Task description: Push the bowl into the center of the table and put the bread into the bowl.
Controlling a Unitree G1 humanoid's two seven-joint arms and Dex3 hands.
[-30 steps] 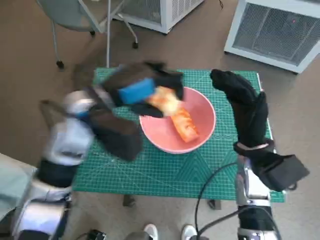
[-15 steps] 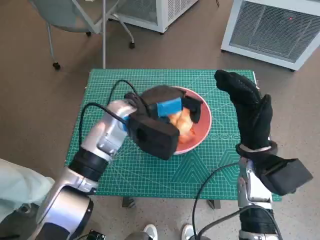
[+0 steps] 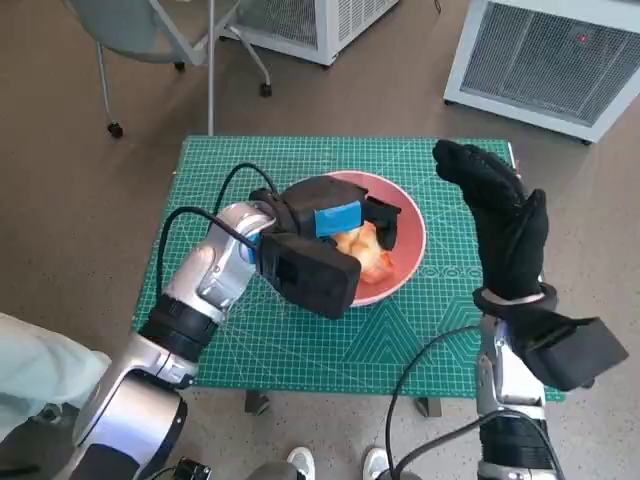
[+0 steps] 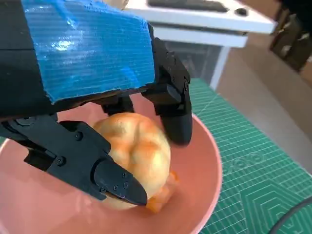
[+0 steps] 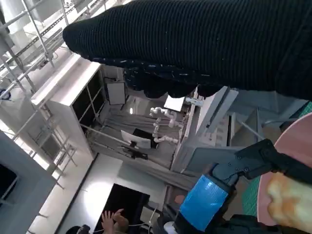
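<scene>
Starting over on the left, the left hand (image 3: 330, 215) is sitting over the pink bowl (image 3: 410, 235) and its blue-taped back is covering a good chunk of the bread (image 3: 365, 250), so from the head view you're only getting an orange-gold bit poking out past the black fingers. The left wrist view is helping a lot more: the bread (image 4: 136, 151) is looking like a rounded, golden-brown roll with a paler creased top and a more orange bit underneath, lying down inside the bowl (image 4: 204, 165), and the fingers (image 4: 175, 105) are curling around it on both sides, so that hand is looking clamped on the bread, though the actual contact spots are hidden behind the roll. The bowl itself is resting around the middle of the green surface (image 3: 300, 350), with its near-left rim buried under the wrist. Moving right, the right hand (image 3: 500, 215) in the knitted glove is hanging just beside the bowl with nothing in it, fingers stretched out loosely. In the right wrist view the glove (image 5: 195, 44) is just a dark band, fingers basically unreadable.
</scene>
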